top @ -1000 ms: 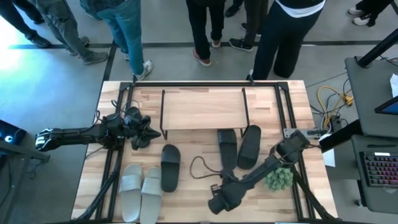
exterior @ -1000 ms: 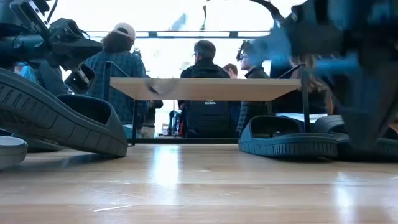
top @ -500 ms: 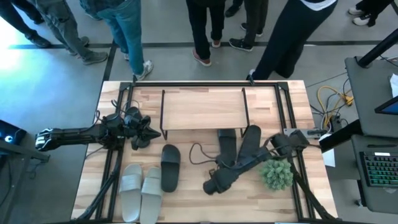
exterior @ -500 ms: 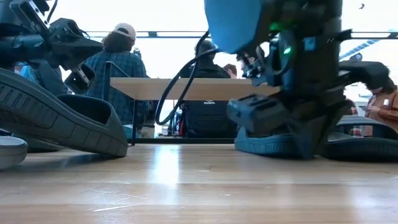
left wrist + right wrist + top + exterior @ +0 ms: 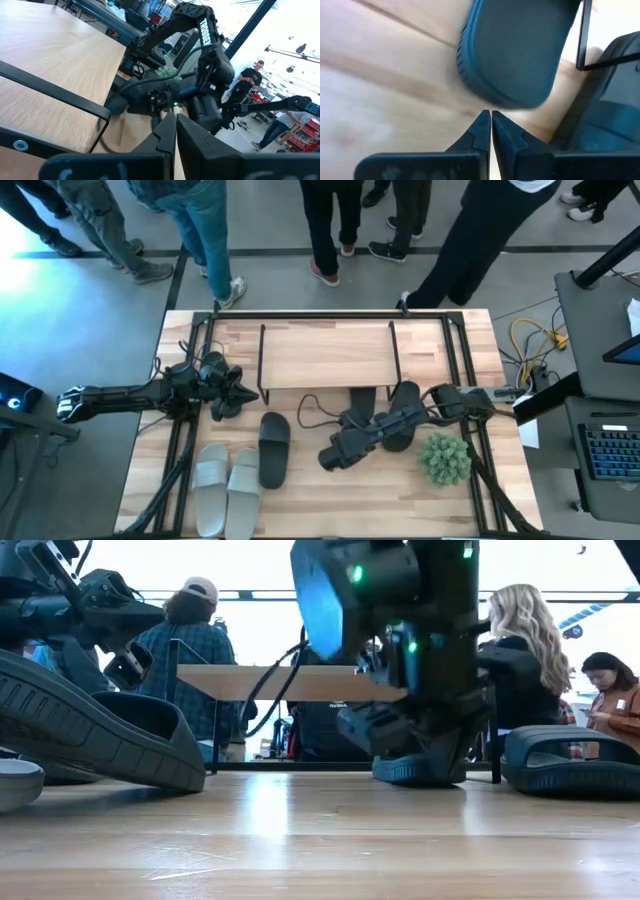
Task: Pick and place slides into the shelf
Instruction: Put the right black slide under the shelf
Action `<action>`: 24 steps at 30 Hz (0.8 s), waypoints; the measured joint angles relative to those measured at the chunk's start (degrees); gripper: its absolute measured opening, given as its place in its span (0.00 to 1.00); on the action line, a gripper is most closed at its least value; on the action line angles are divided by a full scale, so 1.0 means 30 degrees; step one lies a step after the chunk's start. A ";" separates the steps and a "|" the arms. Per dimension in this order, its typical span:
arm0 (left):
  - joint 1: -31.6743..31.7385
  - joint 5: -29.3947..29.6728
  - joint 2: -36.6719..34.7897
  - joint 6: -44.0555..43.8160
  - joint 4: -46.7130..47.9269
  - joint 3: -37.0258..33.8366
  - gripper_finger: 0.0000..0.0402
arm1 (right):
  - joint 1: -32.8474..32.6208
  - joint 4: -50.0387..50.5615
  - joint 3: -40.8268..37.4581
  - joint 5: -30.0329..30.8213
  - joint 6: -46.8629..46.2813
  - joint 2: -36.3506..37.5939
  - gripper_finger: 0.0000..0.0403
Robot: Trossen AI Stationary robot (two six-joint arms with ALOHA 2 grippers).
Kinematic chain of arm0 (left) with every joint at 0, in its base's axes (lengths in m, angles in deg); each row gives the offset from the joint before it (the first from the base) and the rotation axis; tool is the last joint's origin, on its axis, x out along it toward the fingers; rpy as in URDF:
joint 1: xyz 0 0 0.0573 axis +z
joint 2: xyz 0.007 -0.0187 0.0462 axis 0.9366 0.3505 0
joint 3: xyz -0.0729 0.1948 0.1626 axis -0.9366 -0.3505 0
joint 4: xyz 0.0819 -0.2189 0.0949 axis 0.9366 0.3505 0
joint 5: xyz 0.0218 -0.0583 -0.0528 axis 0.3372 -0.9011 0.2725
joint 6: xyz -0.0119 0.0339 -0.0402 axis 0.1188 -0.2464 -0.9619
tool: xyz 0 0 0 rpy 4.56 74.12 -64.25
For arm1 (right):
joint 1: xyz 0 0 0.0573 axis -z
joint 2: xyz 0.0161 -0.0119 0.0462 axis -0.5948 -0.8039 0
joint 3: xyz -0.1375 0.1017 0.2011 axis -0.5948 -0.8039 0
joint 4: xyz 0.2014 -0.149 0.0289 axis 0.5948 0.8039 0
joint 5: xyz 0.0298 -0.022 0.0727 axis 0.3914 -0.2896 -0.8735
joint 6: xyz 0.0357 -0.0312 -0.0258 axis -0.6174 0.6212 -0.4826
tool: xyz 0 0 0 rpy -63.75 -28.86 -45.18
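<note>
Centrally, right gripper (image 5: 325, 459) fingers pressed together, just beside black slide (image 5: 361, 420), shelf (image 5: 325, 353) edge near.

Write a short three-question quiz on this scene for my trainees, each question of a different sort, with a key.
1. True or false: a slide already lies on top of the shelf.
2. Which colour are the two slides lying side by side at the table's front left? A. black B. pale grey-white C. blue
3. Fill in: the right end effector is ____, open or shut.

Key:
1. False; the top board is bare.
2. B
3. shut; its fingers meet, and nothing is between them. It is near a black slide.
</note>
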 joint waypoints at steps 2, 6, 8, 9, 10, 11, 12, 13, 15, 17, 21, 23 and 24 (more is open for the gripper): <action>0.0001 -0.0005 0.0001 -0.0002 -0.0005 0.0000 0.00 | -0.0607 -0.0073 0.0010 -0.0500 0.0105 0.0454 0.02; -0.0005 -0.0007 0.0000 -0.0285 -0.0029 0.0000 0.00 | -0.2590 -0.0133 -0.0001 -0.1314 -0.1733 0.1437 0.02; -0.0001 -0.0024 0.0000 -0.1818 0.0025 0.0000 0.00 | -0.3602 -0.0126 -0.0041 -0.1630 -0.3503 0.1773 0.02; 0.0002 -0.0084 0.0007 -0.2576 0.0117 0.0000 0.00 | -0.4062 -0.0127 -0.0041 -0.1908 -0.4394 0.1897 0.02; 0.0002 -0.0190 0.0039 -0.3048 0.0319 0.0007 0.00 | -0.4467 -0.0121 -0.0056 -0.2251 -0.5096 0.1991 0.02; 0.0002 -0.0327 0.0071 -0.3289 0.0593 0.0007 0.00 | -0.4786 -0.0130 -0.0056 -0.2527 -0.5551 0.2063 0.02; 0.0002 -0.0480 0.0143 -0.3389 0.0875 0.0007 0.00 | -0.5048 -0.0129 -0.0060 -0.2768 -0.5777 0.2181 0.02; -0.0005 -0.0573 0.0209 -0.3395 0.1087 0.0007 0.00 | -0.5287 -0.0115 -0.0063 -0.2825 -0.5740 0.2306 0.02; -0.0001 -0.0593 0.0393 -0.3371 0.1110 0.0007 0.00 | -0.5654 0.0072 -0.0063 -0.2654 -0.4764 0.2626 0.02; 0.0002 -0.0590 0.0481 -0.3359 0.0966 0.0007 0.00 | -0.5863 0.0860 -0.0063 -0.2417 -0.3566 0.3023 0.02; 0.0002 -0.0597 0.0411 -0.2960 0.0809 0.0015 0.00 | -0.5995 0.3491 -0.0070 -0.1900 -0.3365 0.4186 0.08; 0.0002 -0.0597 0.0313 -0.2872 0.0796 0.0015 0.00 | -0.5982 0.3804 -0.0098 -0.1879 -0.2957 0.4858 0.14; 0.0002 -0.0597 0.0271 -0.2863 0.0798 0.0015 0.00 | -0.5975 0.3662 -0.0194 -0.1826 -0.2433 0.5237 0.18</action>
